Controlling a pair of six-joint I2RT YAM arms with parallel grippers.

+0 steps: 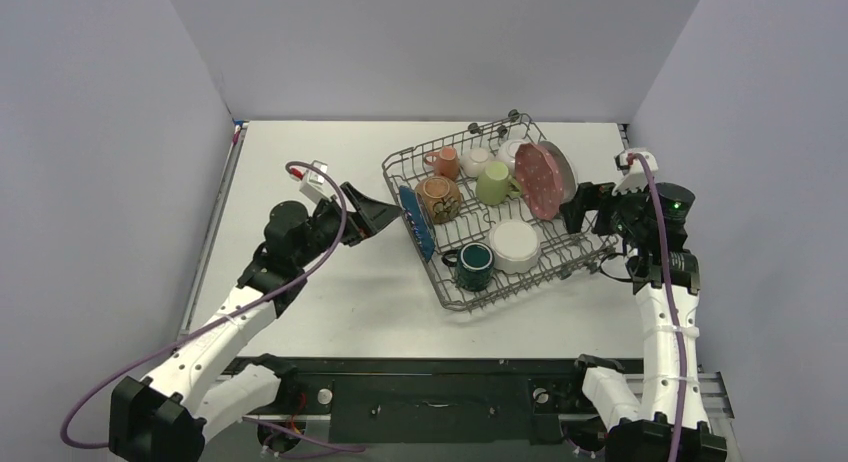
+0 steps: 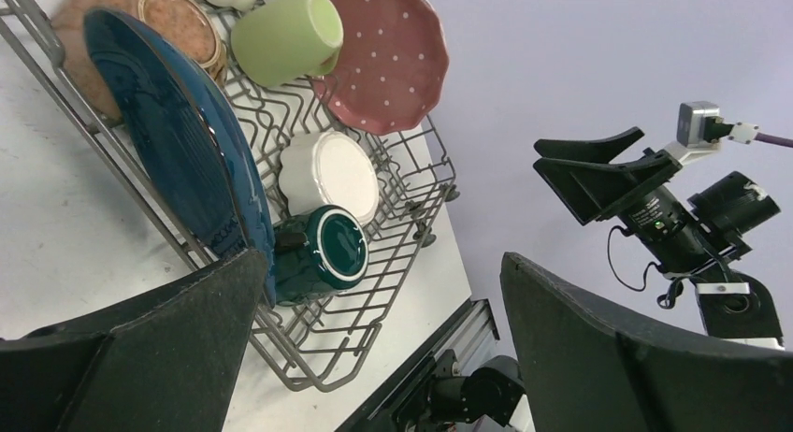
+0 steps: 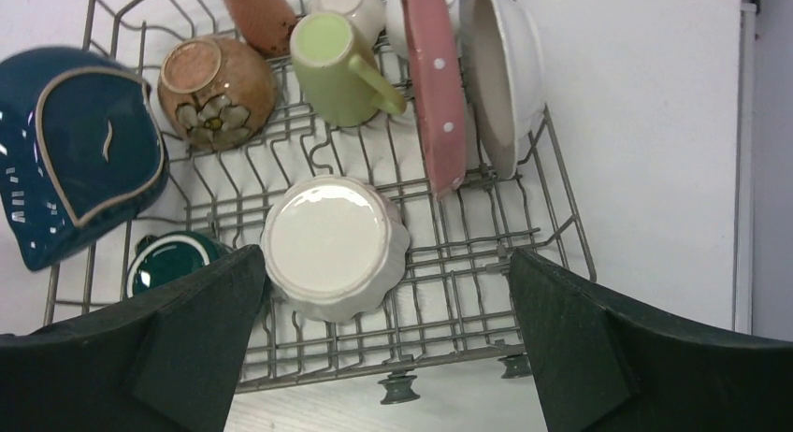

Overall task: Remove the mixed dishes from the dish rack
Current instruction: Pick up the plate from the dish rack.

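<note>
1. From above, we see the dish rack (image 1: pixel 565 262) lying between the two claws, with every dish inside it. The left gripper (image 1: pixel 385 215) is at one side wall, its tips just beside the dark blue leaf-shaped dish (image 1: pixel 415 222). This dish stands on edge along that wall, its long axis running across the claw's line of reach. The right gripper (image 1: pixel 583 204) is at the opposite wall, just beside the pink white-dotted plate (image 1: pixel 543 180).

2. From the left wrist, we find the fingers spread wide and holding nothing. The blue dish stands directly ahead of one finger rather than in the gap. The dark green mug (image 2: pixel 327 250) lies just past it, in line with the gap. We judge this the nearer arm for the blue dish. It would have to shift sideways until the rim falls between the fingers.

3. From the right wrist, the fingers are likewise spread and empty. An upside-down white bowl (image 3: pixel 327 245) lies ahead in the gap. The pink plate stands edge-on beyond it, its long axis pointing away from the claw.
</note>
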